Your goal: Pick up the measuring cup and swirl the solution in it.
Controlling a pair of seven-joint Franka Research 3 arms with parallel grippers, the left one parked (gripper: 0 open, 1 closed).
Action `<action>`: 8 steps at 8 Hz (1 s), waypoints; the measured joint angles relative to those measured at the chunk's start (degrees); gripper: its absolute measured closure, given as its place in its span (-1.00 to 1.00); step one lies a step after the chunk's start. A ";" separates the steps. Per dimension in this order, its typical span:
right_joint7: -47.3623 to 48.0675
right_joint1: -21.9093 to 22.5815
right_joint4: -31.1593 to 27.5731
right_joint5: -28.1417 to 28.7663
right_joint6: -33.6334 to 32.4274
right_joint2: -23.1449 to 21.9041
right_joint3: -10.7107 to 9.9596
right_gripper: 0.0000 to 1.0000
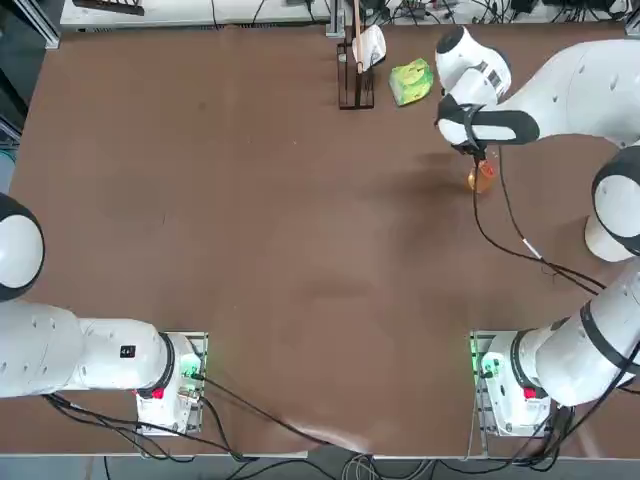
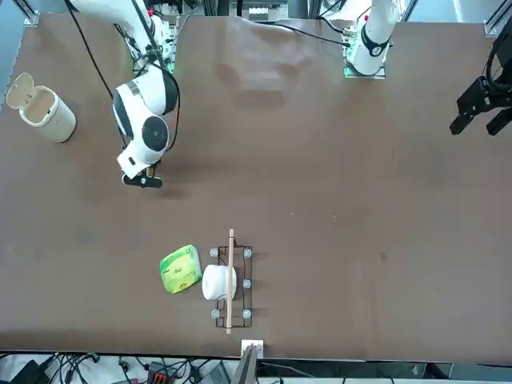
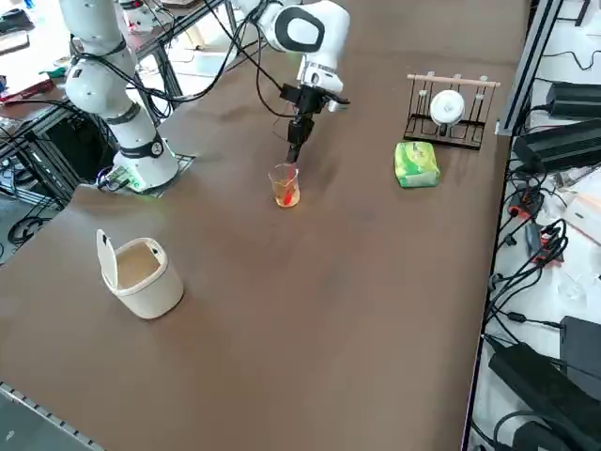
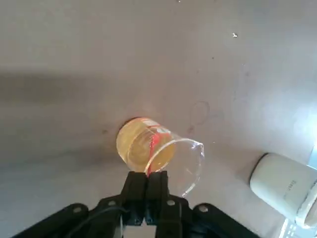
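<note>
Gripper: the right gripper pointed down over the far right part of the table; its fingers were pressed together on the rim of the cup, so they pinched the glass wall.
Cup: the small clear cup stood upright on the table, directly under the gripper, with its base on the brown surface as far as the side view showed.
Solution: the orange liquid lay in the bottom of the cup; red marks showed on the glass.
Cup's place: far right area of the table, near the green packet but apart from it, and nearer to the robot than the packet.
Rack: a dark wire rack with a wooden rod and a white round thing stood at the far edge, just beside the packet.
White container: a cream container with an open lid stood at the right edge, well apart from the cup.
</note>
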 joint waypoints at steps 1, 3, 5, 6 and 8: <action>-0.03 0.00 1.08 1.21 -0.34 -0.03 -0.02 0.96; -1.20 -0.13 2.28 3.25 -0.84 -0.40 -0.11 0.96; -5.00 -1.11 2.32 6.62 -1.28 -1.57 -0.41 0.96; -7.96 -2.00 2.32 8.11 -1.38 -2.15 -0.57 0.96; -14.11 -4.52 2.32 9.88 -1.88 -3.19 -0.72 0.96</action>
